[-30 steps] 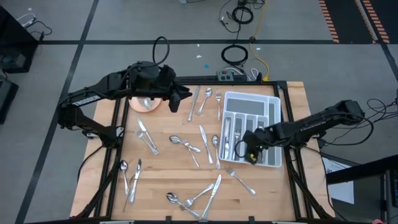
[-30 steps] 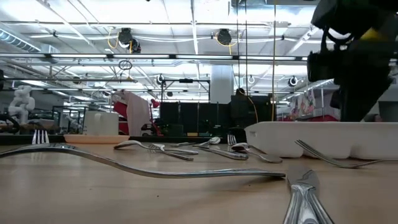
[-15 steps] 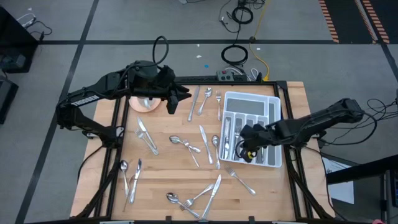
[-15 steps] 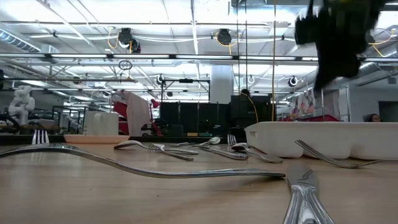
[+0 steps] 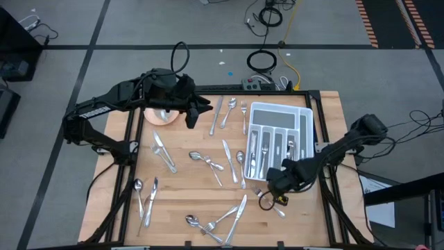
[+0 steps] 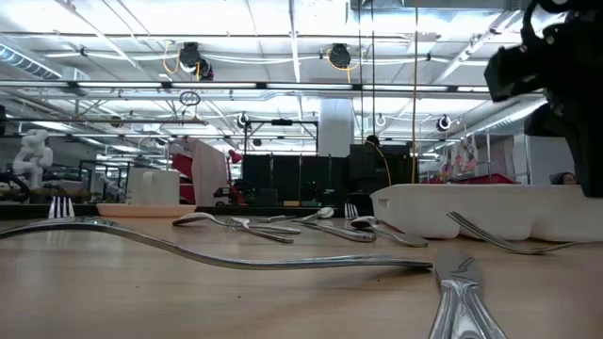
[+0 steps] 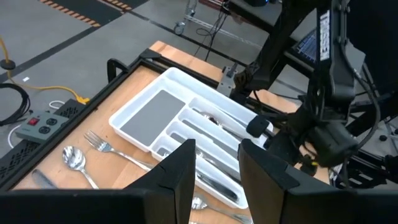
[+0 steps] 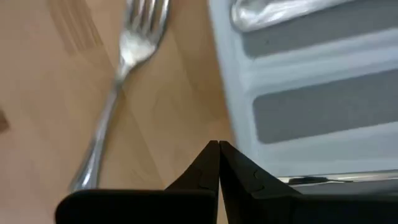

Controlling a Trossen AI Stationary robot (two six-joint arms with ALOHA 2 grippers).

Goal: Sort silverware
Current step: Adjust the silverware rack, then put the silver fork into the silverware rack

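Note:
Silverware lies scattered on the wooden table (image 5: pixel 187 184): spoons (image 5: pixel 196 156), knives (image 5: pixel 227 151) and forks (image 5: pixel 244 114). Several pieces lie in the white compartment tray (image 5: pixel 281 142). My right gripper (image 5: pixel 268 199) is shut and empty, low over the table just off the middle of the tray's near edge. In the right wrist view its tips (image 8: pixel 217 148) stand between a fork (image 8: pixel 118 74) lying flat and the tray's wall (image 8: pixel 230 81). My left gripper (image 7: pixel 217 168) is open and empty, held above the table's far left part (image 5: pixel 205 110).
A pink saucer (image 5: pixel 161 114) sits under my left arm at the far left. A cluster of cutlery (image 5: pixel 218 221) lies near the front edge, and a spoon and knife (image 5: pixel 144 194) lie at the near left. A power strip (image 5: pixel 258 85) lies beyond the far edge.
My right gripper has left the space over the tray's near compartments and gone toward the table's near edge, ending beside the fork off the tray's near edge. No silverware has moved.

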